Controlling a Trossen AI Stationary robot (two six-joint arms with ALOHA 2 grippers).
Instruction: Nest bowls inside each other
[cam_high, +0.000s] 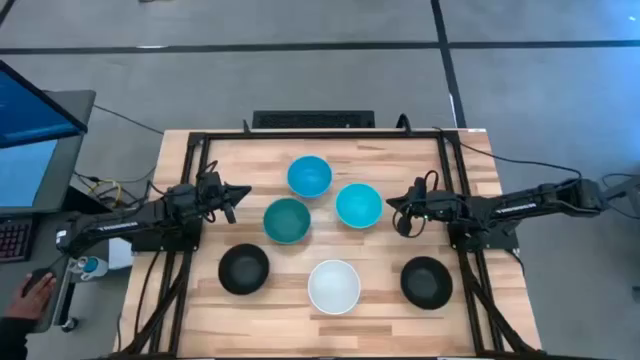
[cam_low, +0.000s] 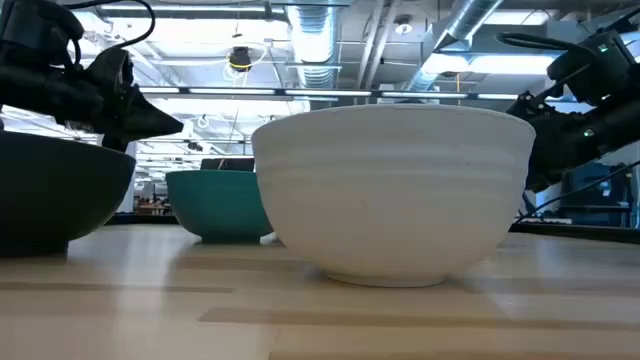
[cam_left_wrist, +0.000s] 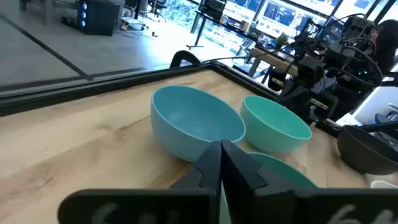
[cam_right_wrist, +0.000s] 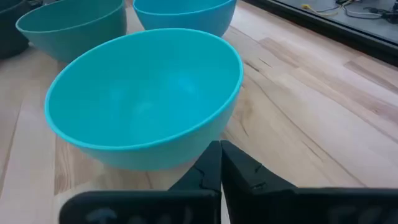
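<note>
- I had six small round bowls sitting apart on the pale wooden slatted table, none nested yet.
- The blue round bowl sat farthest back, the cyan round bowl just right of and nearer than it, and the dark teal round bowl to its left.
- Along the near row were a black round bowl on the left, the plain white round bowl in the middle, and a second black round bowl on the right.
- My left gripper hovered over the table left of the dark teal bowl, its two dark fingers pressed together and holding nothing, as the left wrist view showed.
- My right gripper hovered just right of the cyan bowl, its fingers likewise closed on nothing.
- I judged the first risk to be driving in with closed fingers: they would shove the cyan bowl into the blue one instead of straddling its rim.
- The far three bowls stood close together, so a wide opening might knock a neighbour.
- A smooth thin rim could slip from a shallow pinch and drop the bowl off-centre.
</note>
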